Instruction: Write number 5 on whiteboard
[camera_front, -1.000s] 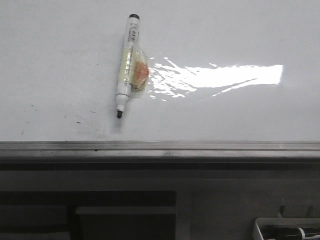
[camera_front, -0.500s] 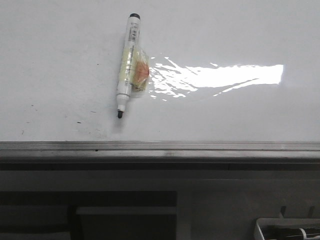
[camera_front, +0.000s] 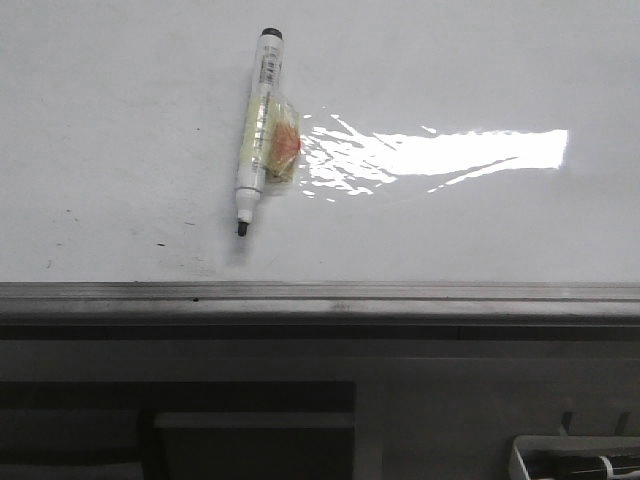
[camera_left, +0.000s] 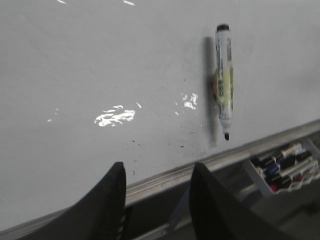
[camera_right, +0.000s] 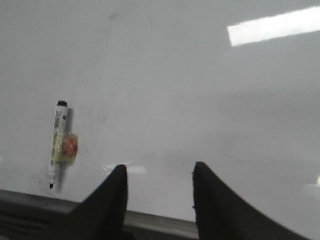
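The whiteboard (camera_front: 450, 220) lies flat, glossy white with a few tiny dark specks. No number 5 is in view on it. A white marker (camera_front: 258, 130) with a yellowish label and an orange patch rests on the board, its black tip uncapped and pointing at the near edge. The same marker (camera_left: 224, 82) shows in the left wrist view, and the marker (camera_right: 58, 145) in the right one. My left gripper (camera_left: 158, 165) is open over the board's near edge, well to the side of the marker. Empty and open, my right gripper (camera_right: 160, 165) hovers over the bare whiteboard (camera_right: 200, 100).
A grey metal rail (camera_front: 320, 292) runs along the board's near edge. A bright glare patch (camera_front: 460, 150) lies beside the marker. Below the edge at the right, a small white tray (camera_left: 285, 167) holds several markers. Neither arm shows in the front view.
The front view has drifted very slightly to the right. The marker lies where it was.
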